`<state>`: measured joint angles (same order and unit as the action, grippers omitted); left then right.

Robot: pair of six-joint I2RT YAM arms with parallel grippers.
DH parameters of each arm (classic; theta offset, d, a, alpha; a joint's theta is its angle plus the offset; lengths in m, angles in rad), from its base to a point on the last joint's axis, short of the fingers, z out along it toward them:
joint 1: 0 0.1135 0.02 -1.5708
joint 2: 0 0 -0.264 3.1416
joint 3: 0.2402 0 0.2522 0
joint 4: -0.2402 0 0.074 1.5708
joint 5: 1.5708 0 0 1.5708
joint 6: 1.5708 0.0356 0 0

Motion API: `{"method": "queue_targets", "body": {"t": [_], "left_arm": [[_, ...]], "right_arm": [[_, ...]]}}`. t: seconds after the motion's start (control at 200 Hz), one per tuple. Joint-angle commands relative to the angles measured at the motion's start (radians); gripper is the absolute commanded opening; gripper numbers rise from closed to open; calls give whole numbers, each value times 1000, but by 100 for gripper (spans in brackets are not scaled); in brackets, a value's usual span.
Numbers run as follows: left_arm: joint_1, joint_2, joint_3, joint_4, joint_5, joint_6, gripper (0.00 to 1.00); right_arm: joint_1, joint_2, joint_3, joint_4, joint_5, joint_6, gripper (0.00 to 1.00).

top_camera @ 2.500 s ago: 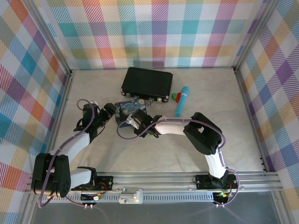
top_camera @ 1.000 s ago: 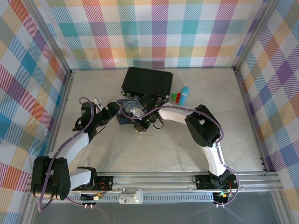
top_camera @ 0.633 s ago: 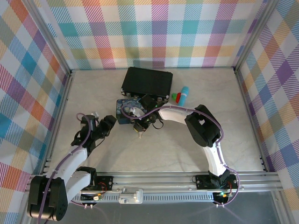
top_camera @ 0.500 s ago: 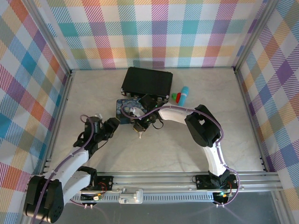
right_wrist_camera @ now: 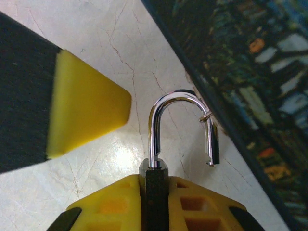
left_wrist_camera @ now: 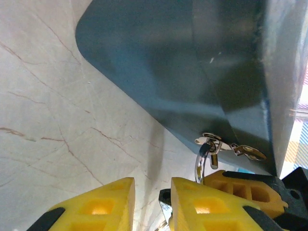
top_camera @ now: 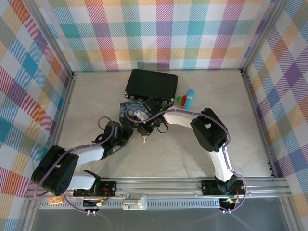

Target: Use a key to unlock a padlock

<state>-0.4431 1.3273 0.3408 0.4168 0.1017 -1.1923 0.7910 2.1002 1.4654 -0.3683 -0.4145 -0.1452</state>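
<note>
My right gripper [right_wrist_camera: 154, 177] is shut on the padlock [right_wrist_camera: 155, 192], gripping its dark body. The silvery shackle [right_wrist_camera: 166, 101] stands swung open, its free leg hanging clear of the body. In the top view the padlock [top_camera: 144, 138] sits just in front of the blue tin [top_camera: 126, 108]. The tin's small metal clasp is by the shackle [left_wrist_camera: 198, 163], close under the tin's edge. My left gripper [left_wrist_camera: 153, 192] is low beside the padlock, fingers a narrow gap apart with marble showing between. Its yellow finger [right_wrist_camera: 86, 106] shows left of the shackle.
The blue starry tin [right_wrist_camera: 260, 72] lies right behind the padlock. A black case [top_camera: 151, 85] sits further back. A teal stick [top_camera: 188, 98] and a small red and green piece [top_camera: 180, 100] lie to its right. Open marble floor [top_camera: 183, 154] spreads in front.
My left arm has swung from the tin's left side forward and right, ending next to the padlock, its fingers narrowing. The right gripper has held the padlock still over the last second.
</note>
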Motion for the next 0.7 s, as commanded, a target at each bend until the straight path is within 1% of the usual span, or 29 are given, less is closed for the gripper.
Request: {"method": "queue_targets", "body": {"t": [0.0,0.155,0.335,0.405,0.47,0.54,0.695], "left_arm": [[-14,12,33,103,-60,-31,27],[-28,29,35,144,-82,-43,28],[-36,92,40,197,-72,-52,28],[-37,118,37,227,-67,-62,25],[-37,137,36,251,-63,-64,18],[-37,152,38,262,-60,-65,13],[-37,182,43,282,-52,-67,7]], "right_arm": [[-4,-15,-25,17,-31,5,3],[-4,-14,-31,26,-36,7,3],[-4,-14,-31,31,-43,9,3],[-4,-15,-30,30,-46,10,3],[-4,-16,-33,33,-47,10,3],[-4,-17,-34,34,-49,11,3],[-4,-23,-36,36,-53,16,3]]}}
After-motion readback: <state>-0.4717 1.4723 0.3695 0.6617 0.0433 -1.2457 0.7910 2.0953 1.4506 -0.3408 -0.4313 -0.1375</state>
